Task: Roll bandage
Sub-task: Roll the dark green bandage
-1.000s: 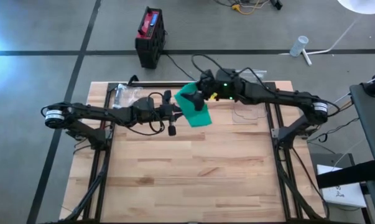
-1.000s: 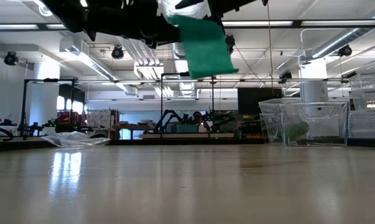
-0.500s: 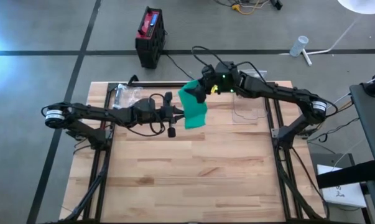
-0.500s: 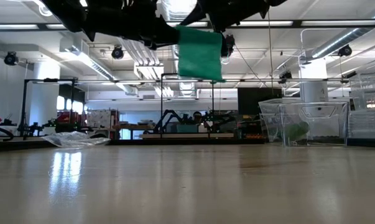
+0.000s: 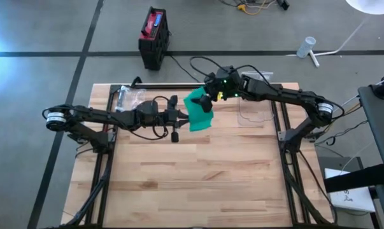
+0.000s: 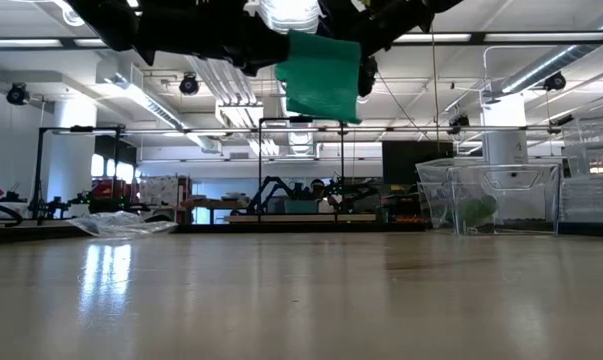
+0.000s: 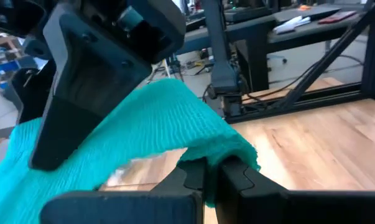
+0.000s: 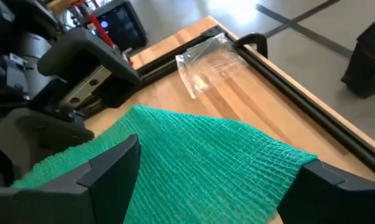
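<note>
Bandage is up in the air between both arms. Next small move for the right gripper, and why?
Probably close the right gripper on the green bandage. Its fingers stand wide open on either side of the cloth, gripping nothing, while the left gripper is shut on one edge and alone holds it above the table. A second grip seems needed before rolling.

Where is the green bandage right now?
In the high view the green bandage hangs above the table's far middle, pinched by the left tool, with the open right tool straddling it.
</note>
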`<state>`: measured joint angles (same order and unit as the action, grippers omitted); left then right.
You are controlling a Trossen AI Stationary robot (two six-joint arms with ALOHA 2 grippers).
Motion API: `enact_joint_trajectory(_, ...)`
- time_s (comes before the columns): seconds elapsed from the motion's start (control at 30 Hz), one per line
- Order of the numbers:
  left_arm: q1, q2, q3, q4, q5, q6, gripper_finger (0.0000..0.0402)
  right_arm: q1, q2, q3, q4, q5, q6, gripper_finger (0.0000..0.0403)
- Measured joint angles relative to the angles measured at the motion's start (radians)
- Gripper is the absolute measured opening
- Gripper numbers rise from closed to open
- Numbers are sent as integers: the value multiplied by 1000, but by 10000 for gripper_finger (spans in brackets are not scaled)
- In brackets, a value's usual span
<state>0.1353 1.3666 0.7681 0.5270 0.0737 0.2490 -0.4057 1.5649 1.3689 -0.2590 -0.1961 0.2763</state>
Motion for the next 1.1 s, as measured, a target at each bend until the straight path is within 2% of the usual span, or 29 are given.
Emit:
enact_joint_trajectory(0.2, -28, 0, -10, -13, 5, -1, 0, 3, -5, 0, 0, -61, -1, 316)
enact_joint_trajectory(0.4, -75, 0, -13, -14, 91, 37, 0, 4, -5, 0, -86, -314, -12, 339)
enact_joint_trajectory(0.8, -118, -24, -19, -60, 117, 29, 0, -8, -6, 0, -337, -526, -54, 337)
enact_joint_trajectory(0.97, -118, -53, -19, -66, 211, 8, 0, -21, -7, 0, -438, -541, -150, 337)
enact_joint_trajectory(1.1, -122, -90, -21, -91, 232, -18, 0, -32, -9, -1, -511, -533, -210, 337)
